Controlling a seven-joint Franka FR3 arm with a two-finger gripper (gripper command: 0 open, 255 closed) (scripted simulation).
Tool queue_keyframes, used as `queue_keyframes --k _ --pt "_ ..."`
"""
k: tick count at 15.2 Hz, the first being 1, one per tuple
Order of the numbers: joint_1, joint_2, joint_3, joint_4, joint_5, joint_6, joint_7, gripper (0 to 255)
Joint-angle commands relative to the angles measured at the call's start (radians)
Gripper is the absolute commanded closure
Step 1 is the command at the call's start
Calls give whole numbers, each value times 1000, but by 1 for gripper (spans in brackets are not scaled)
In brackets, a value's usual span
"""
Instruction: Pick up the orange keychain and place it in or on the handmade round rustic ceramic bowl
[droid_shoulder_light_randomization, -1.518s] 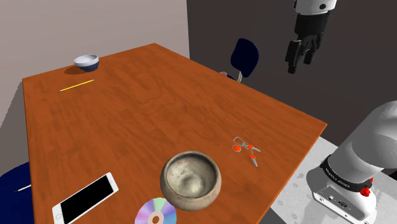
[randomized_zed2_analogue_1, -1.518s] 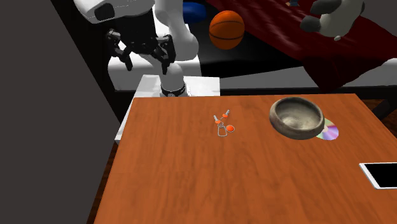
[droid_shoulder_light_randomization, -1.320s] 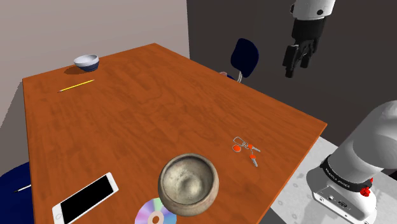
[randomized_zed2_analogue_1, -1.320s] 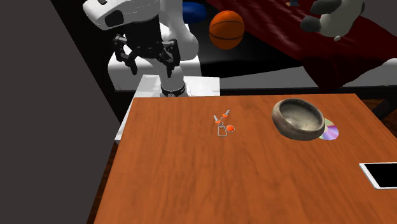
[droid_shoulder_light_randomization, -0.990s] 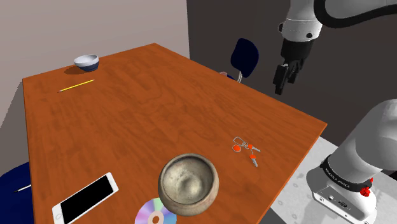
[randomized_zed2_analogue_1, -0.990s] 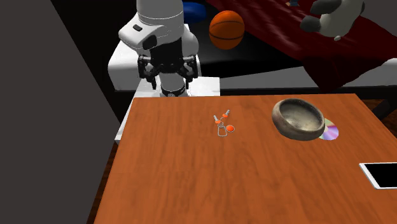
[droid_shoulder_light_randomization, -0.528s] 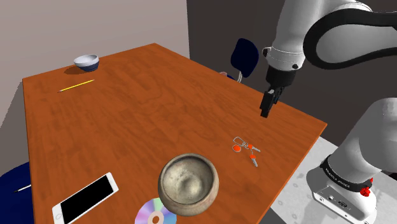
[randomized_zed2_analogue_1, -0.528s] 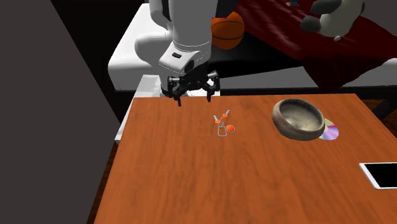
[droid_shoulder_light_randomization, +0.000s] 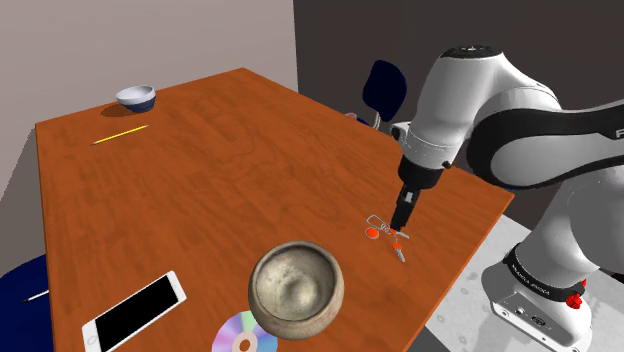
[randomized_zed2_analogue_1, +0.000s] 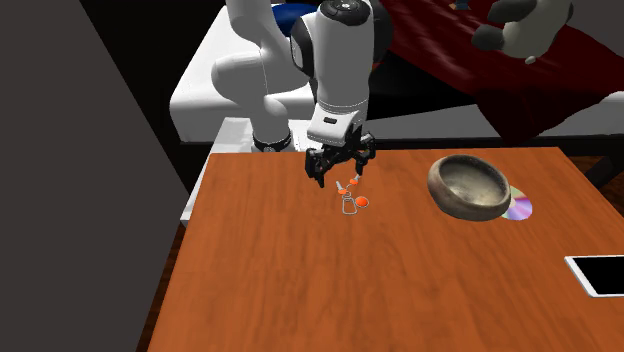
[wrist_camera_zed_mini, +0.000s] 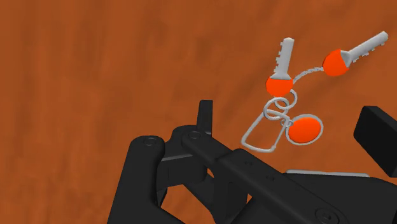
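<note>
Down from above has come the gripper (randomized_zed2_analogue_1: 338, 181), jaws spread around nothing, just over the keychain (wrist_camera_zed_mini: 280, 105) near the table's (droid_shoulder_light_randomization: 200, 160) stand-side edge. Light, floppy (thin rings slip); pinching an orange key head looks safest.

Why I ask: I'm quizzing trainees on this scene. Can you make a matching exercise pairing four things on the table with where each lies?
Things:
1 orange keychain
2 disc
3 phone
4 yellow pencil

Places:
A near the small blue-and-white bowl
B just under the open gripper
C against the big brownish bowl
D at the corner of the table, shoulder view's lower left

Pairs: 1-B, 2-C, 3-D, 4-A
</note>
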Motion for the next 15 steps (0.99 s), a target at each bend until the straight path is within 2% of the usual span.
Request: queue_keyframes --k 1,8,15 --pt "21 31 22 -12 21 58 0 0" --pt "24 121 51 -53 45 189 -4 0" --pt "24 121 51 -53 45 189 -4 0"
